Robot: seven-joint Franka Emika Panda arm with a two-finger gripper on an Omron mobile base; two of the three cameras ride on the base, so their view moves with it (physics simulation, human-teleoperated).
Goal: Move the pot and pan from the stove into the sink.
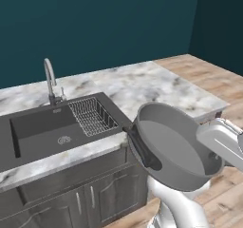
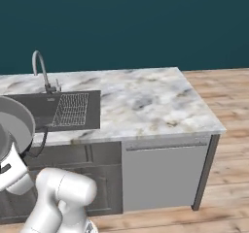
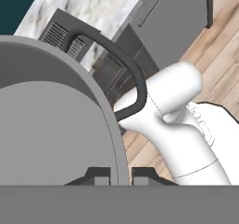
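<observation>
A tall curved chrome tap point(image 1: 49, 80) stands at the far left of the left base view, behind the dark sink point(image 1: 35, 132), whose wire mesh rack point(image 1: 92, 115) sits in the basin's right end. The white-grey marble counter point(image 1: 137, 87) runs on to the right, toward wooden flooring.

Right of the sink, off the counter's front edge and clear of the marble, a wide grey metal pot point(image 1: 176, 146) hangs in the air, tipped so its open mouth faces up and to the right. A dark loop handle point(image 1: 142, 148) on its near side points toward the sink. The gripper point(image 3: 120, 175) pinches the pot's rim, one dark tip on each side of the thin wall in the hand view, jaws pressed in hard on the metal. In the right base view the pot point(image 2: 14, 125) shows at the left edge, in front of the cabinet doors point(image 2: 82, 171). The vessel appears empty, though the steep angle leaves part of its floor hard to read.

The grip looks like the weak point: a heavy pot held by one edge can swing or slip as the arm carries it left. It is held well above the counter's height, so a sideways move could clear the marble, but a wide swing could hit the tap.
</observation>
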